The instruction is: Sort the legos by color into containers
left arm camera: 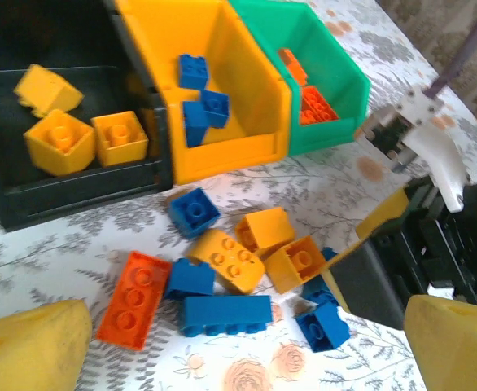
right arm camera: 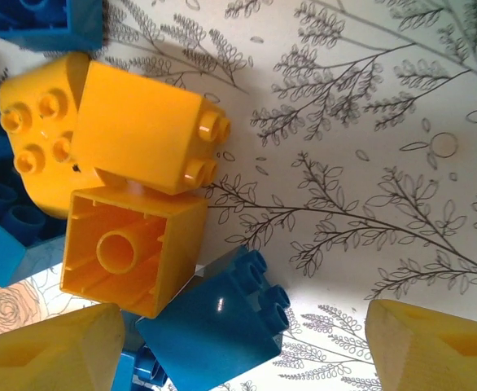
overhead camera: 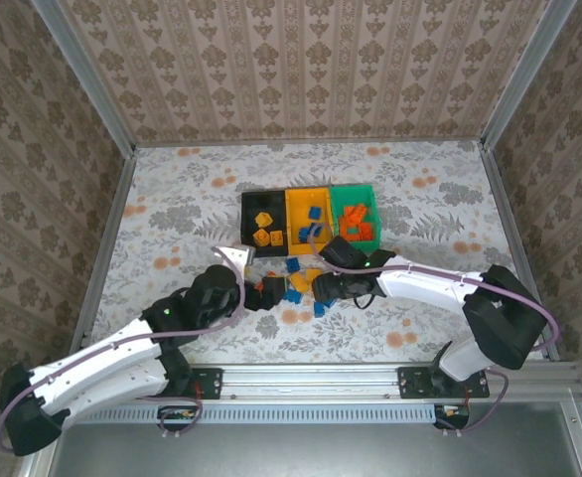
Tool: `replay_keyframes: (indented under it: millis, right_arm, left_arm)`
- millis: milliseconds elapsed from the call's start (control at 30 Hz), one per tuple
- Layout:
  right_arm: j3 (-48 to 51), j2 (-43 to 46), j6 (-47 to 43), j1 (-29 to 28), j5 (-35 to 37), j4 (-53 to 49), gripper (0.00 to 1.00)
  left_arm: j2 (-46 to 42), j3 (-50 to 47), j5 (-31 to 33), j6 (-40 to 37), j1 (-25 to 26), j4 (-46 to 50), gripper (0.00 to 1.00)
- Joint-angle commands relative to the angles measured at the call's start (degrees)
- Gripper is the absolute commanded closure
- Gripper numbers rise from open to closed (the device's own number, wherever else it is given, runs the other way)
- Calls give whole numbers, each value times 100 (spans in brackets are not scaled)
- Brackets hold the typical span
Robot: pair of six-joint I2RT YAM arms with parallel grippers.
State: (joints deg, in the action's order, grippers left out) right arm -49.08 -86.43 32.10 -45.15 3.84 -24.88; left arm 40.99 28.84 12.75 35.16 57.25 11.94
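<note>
Damask-papered walls [overhead camera: 301,70] and metal posts [overhead camera: 86,75] enclose a floral-patterned table [overhead camera: 450,199].

The worktop [overhead camera: 420,199] is pale with a grey leaf-and-flower print and scattered orange blooms. The walls [overhead camera: 301,60] carry beige-and-brown damask wallpaper. The containers are a black bin [overhead camera: 251,204], an orange-yellow bin [overhead camera: 296,202] and a green bin [overhead camera: 371,199]. The yellow-orange legos [left arm camera: 59,142] lie in the black bin, the blue legos [left arm camera: 194,72] in the orange-yellow bin and the red-orange legos [left arm camera: 316,106] in the green bin. The loose pile mixes all three colours, among them a flat red-orange brick [left arm camera: 134,297] and a long blue brick [left arm camera: 226,314]. The left gripper [left arm camera: 242,350] and right gripper [right arm camera: 247,350] have yellow fingers. The left arm [overhead camera: 102,368] and right arm [overhead camera: 425,283] are white with black joints.
</note>
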Motion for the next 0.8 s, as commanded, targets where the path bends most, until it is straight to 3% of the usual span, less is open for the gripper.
replay_keyframes:
  millis: [0,300,567,767]
  right_arm:
    - [-89,-126,-19,-52,240,-47,22]
    - [-42,-408,253,-73,744,-284,27]
    - [329,469,481,182,1149,-350,28]
    - [222,1032,130,221,709,15,22]
  left_arm:
    - [-321,-149,507,350,25,376,0]
    - [-320,-166,630,360,29,449,0]
    - [-403,-206,641,383,14,494,0]
    - [-471,-234,662,403,-12,496,0]
